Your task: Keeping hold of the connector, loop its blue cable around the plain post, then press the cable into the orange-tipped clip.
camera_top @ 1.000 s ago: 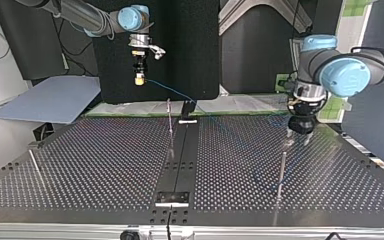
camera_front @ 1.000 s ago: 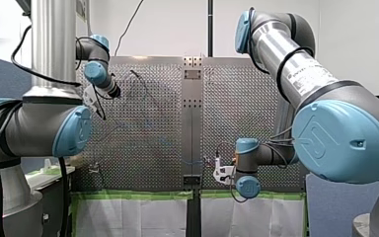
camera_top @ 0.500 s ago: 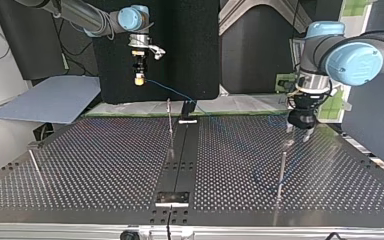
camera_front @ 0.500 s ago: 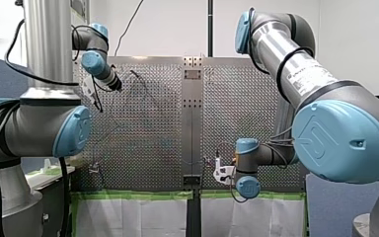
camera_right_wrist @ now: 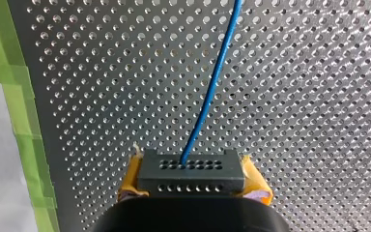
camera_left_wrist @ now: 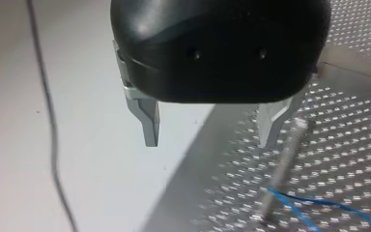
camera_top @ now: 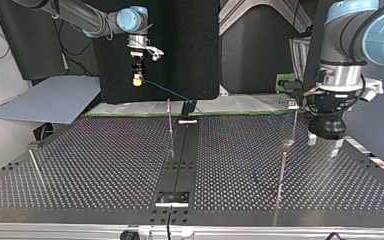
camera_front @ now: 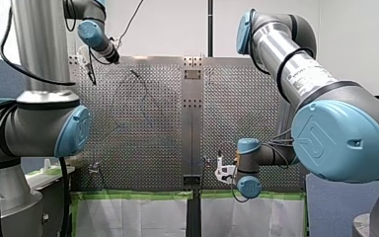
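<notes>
Left hand [camera_top: 324, 146] farther out; grey perforated connector [camera_right_wrist: 191, 171]

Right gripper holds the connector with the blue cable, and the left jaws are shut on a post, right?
No: in the left wrist view the left gripper has jaws open and empty, the post beside them. The right gripper holds the connector on the blue cable.

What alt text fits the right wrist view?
My right tool, yellow pads showing, is shut on a dark multi-hole connector, and a blue cable runs from the connector's face straight ahead over the perforated metal table. A strip of green tape borders the table's edge beside the tool.
</notes>
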Action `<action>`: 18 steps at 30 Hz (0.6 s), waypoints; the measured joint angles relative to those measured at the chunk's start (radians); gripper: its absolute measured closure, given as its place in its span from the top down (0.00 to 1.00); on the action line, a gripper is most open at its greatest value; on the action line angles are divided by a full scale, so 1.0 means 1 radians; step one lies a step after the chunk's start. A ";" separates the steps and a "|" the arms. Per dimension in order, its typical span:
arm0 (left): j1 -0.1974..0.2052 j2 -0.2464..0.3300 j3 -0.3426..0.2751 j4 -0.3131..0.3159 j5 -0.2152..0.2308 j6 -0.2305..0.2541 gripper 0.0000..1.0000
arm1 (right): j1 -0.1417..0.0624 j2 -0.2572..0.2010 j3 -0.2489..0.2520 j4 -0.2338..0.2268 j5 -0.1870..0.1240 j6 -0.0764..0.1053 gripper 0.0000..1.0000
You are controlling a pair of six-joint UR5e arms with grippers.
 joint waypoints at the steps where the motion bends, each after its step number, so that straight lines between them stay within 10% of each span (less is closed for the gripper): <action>1: -0.001 0.008 0.008 -0.007 -0.007 0.008 1.00 | 0.000 0.002 -0.001 0.001 -0.003 0.002 0.00; 18: -0.073 -0.079 0.174 -0.174 -0.133 0.174 1.00 | 0.000 0.096 -0.045 0.030 -0.026 0.004 0.00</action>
